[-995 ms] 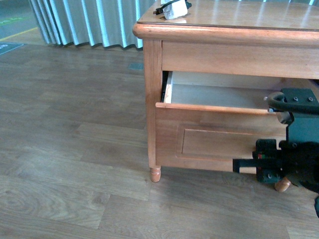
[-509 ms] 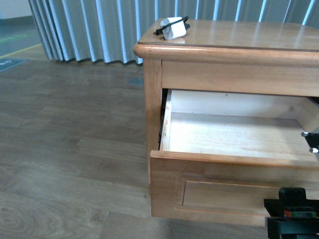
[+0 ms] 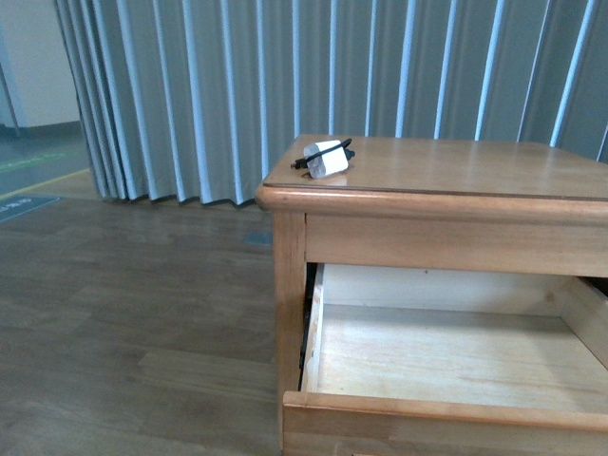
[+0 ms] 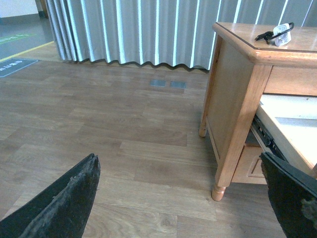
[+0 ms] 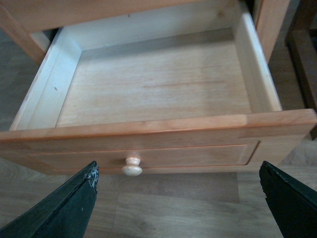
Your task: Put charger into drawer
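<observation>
The white charger [image 3: 326,159] with its black cable lies on the cabinet top near the front left corner; it also shows in the left wrist view [image 4: 280,35]. The drawer [image 3: 446,356] is pulled open and its pale wood inside is bare. In the right wrist view the drawer [image 5: 158,84] lies below the camera with its round pale knob [image 5: 132,167] on the front. My right gripper [image 5: 178,208] is open in front of the drawer front, apart from the knob. My left gripper [image 4: 183,208] is open above the floor, left of the cabinet. Neither arm shows in the front view.
The honey-brown cabinet [image 3: 437,204] stands on a wood-plank floor [image 3: 123,313]. Grey-blue curtains [image 3: 190,95] hang behind it. A cabinet leg [image 4: 218,191] stands near my left gripper. A dark wooden piece [image 5: 302,54] stands beside the drawer's side.
The front view has risen: the cabinet top and curtains now fill it, and my right arm has left the view. The drawer, half open a second ago, now stands wide open.
</observation>
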Controlling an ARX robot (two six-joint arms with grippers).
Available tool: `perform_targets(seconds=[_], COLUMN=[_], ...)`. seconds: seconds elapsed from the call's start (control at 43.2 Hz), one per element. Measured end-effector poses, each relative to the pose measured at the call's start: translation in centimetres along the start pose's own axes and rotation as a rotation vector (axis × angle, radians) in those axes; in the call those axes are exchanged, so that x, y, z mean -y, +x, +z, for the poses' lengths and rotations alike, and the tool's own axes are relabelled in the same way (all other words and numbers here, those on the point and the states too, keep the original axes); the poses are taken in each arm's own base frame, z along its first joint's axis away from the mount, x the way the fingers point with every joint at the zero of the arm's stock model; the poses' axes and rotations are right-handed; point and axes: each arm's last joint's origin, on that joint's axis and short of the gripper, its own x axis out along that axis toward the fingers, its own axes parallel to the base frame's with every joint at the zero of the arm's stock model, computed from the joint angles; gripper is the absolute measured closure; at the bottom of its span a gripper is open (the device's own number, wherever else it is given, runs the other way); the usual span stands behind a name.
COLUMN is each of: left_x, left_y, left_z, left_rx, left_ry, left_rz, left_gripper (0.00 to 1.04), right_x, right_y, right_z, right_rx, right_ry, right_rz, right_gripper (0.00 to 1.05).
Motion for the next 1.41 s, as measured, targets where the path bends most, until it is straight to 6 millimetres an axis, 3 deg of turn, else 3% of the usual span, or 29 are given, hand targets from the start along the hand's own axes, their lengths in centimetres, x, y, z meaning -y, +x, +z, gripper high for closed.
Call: perform_targets(seconds=[0.185,0.532,1.18,1.296,1.411], left_x=[0.0,0.0,0.0,0.3,1.2], left_y=[0.0,0.0,0.0,0.5,1.8], left_z=[0.0,0.0,0.0,0.0,1.2], left_rx=[0.0,0.0,-0.001,-0.043,-0.045], left_ry=[0.0,0.0,0.0,-0.155,-0.25], left_rz=[0.0,0.0,0.005,0.157,0.163], left_gripper=[0.06,0.06,0.06,0.06,0.06], right_x=[1.0,2.9,3.1,3.2,3.1], right_y=[-2.0,-3.8,-3.8,-3.8,-3.8], right_z=[0.9,1.8,1.7,1.6,1.6], right_rx=[0.112,0.289,0.294,0.294,0.294], right_ry=[0.027,0.062,0.078,0.078,0.078], right_rz=[0.022,-0.008,-0.021,-0.021,-0.018], right_gripper=[0.08,0.08,0.08,0.08,0.08])
